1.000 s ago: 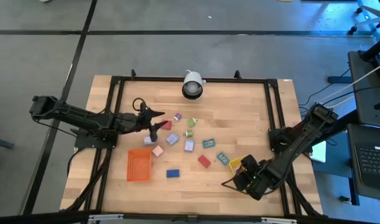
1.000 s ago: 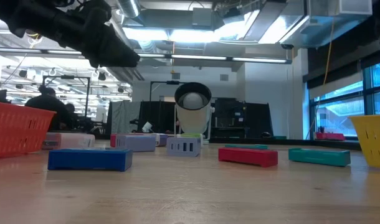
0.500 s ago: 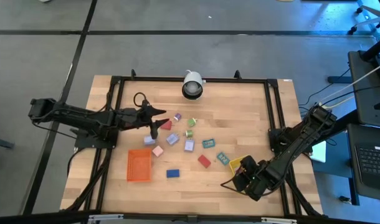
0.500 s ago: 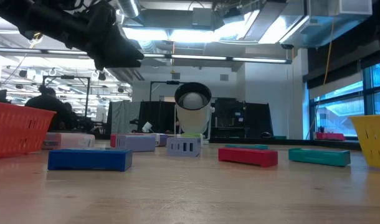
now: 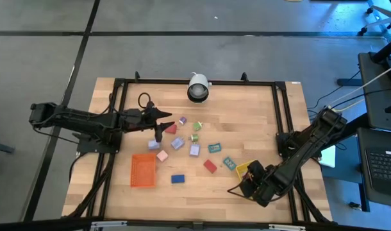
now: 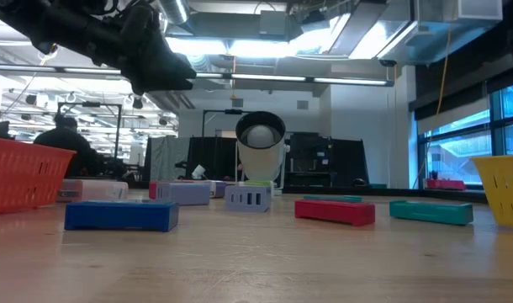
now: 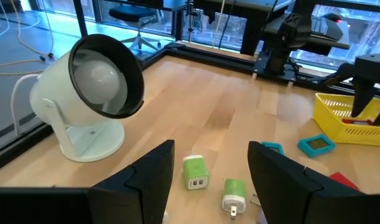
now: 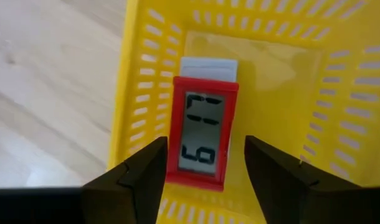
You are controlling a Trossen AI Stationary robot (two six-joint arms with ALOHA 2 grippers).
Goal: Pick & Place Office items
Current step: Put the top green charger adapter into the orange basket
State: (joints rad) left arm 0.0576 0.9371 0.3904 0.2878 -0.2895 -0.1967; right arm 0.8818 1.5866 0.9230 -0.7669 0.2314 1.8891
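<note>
The office items lie scattered mid-table: a red piece (image 5: 171, 129), lilac pieces (image 5: 182, 120), two green pieces (image 7: 194, 172) (image 7: 234, 193), teal pieces (image 5: 213, 147), a blue piece (image 5: 177, 179). My left gripper (image 5: 163, 127) (image 7: 212, 145) hovers open above the red piece, facing the green ones. My right gripper (image 5: 252, 181) (image 8: 205, 140) is open above the yellow tray (image 8: 134, 93). In that tray a red piece with a grey display (image 8: 201, 132) lies flat on a white piece (image 8: 207, 67).
The orange tray (image 5: 143, 170) sits near the table's left near side, the yellow tray (image 5: 242, 169) to the right. A white lamp (image 5: 197, 88) stands at the far edge. A black frame (image 5: 279, 102) rims the table. Bare wood lies between the lamp and the pieces.
My left gripper has barely moved, over the scattered pieces, staying open. The right arm and the pieces have kept still.
</note>
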